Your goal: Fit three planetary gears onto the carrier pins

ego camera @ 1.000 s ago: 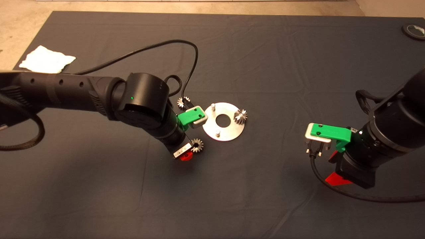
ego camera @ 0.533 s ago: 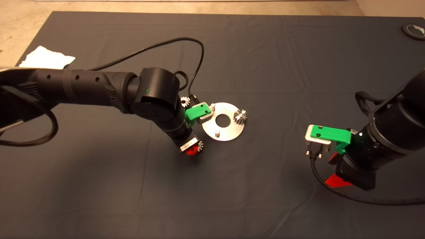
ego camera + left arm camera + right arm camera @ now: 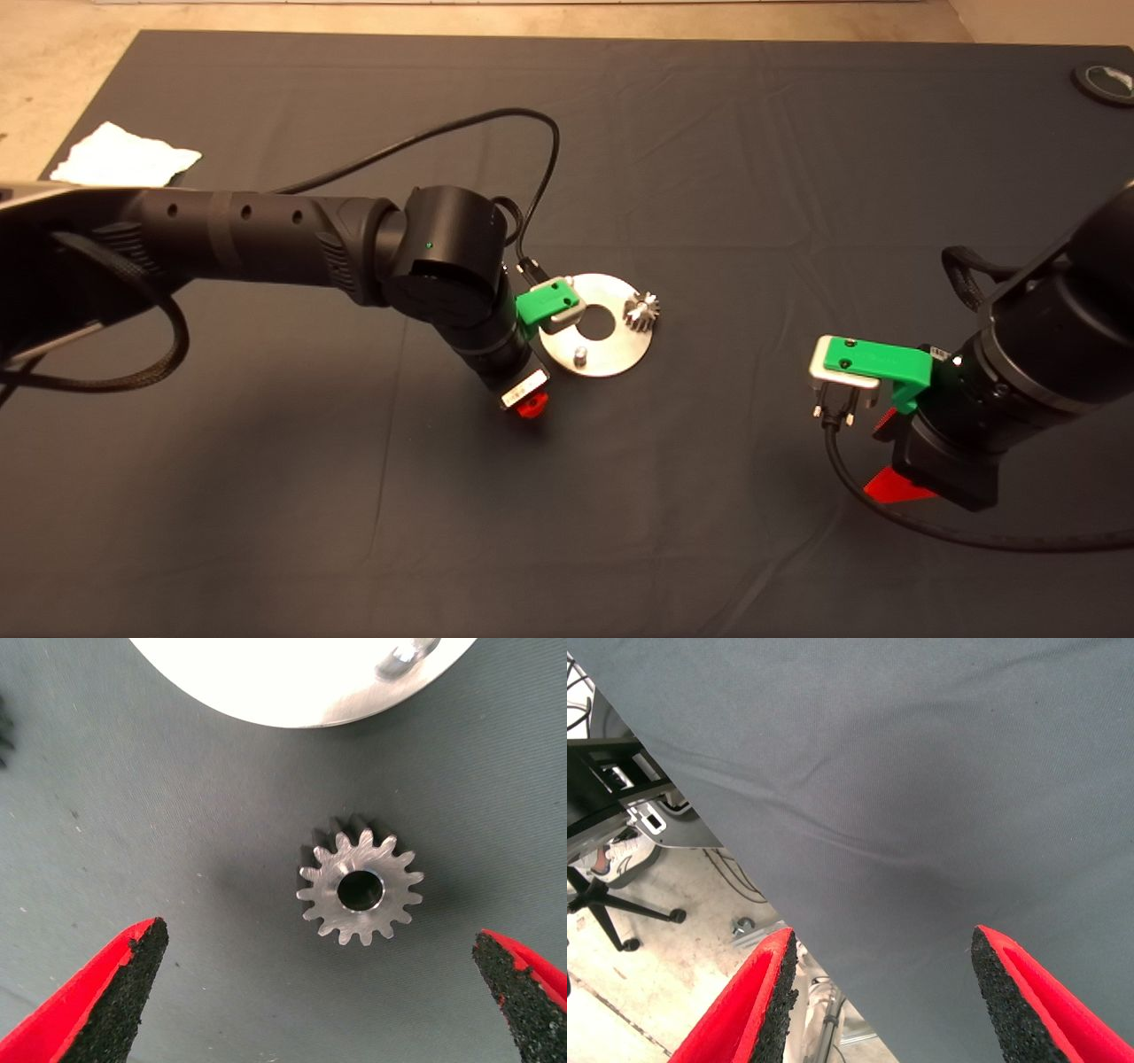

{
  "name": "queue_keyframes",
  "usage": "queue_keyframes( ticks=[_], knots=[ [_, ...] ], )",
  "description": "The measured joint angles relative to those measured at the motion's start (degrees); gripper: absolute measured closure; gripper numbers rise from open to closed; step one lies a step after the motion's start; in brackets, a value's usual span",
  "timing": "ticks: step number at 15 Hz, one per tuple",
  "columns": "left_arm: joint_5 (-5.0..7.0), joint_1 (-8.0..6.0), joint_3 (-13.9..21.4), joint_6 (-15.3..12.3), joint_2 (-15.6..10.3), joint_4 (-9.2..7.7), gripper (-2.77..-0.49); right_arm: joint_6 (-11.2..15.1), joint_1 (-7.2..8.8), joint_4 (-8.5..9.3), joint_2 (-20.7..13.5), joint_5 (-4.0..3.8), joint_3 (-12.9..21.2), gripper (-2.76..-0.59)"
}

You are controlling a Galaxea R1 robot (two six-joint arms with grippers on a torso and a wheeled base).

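The silver disc (image 3: 611,354) lies mid-mat, with one planetary gear (image 3: 640,312) seated on its right side and a bare carrier pin (image 3: 579,356) at its front. My left gripper (image 3: 532,405) hangs just off the disc's front-left edge. In the left wrist view a second shiny gear (image 3: 359,890) lies flat on the mat between the gripper's (image 3: 319,941) open fingers (image 3: 106,992), untouched, with the disc's rim (image 3: 292,691) and a pin (image 3: 403,656) just beyond. The head view hides this gear under the gripper. My right gripper (image 3: 890,452) waits open at the right.
A white cloth (image 3: 124,158) lies at the mat's far left corner and a black round object (image 3: 1103,81) at the far right. The left arm's cable (image 3: 496,128) loops over the mat behind it. The right wrist view shows the mat edge and a chair base (image 3: 602,895) on the floor.
My left arm has swung right, bringing its gripper over the loose front gear, which it now covers in the head view. The arm now hides the rear loose gear. The right arm barely moved.
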Motion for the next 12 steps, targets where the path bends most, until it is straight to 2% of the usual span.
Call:
queue_keyframes(
  ticks=[6, 12],
  knots=[
    [-0.02, 0.43, 0.0, -3.0, 0.3, 0.0, -2.5, 0.0, 0.0, 0.07, 0.4, -0.03, 0.0, -1.44],
    [0.02, 0.88, 0.0, -4.7, 0.7, 0.09, -2.5, 0.0, 0.0, 0.11, 0.7, 0.03, 0.0, -1.44]
  ],
)
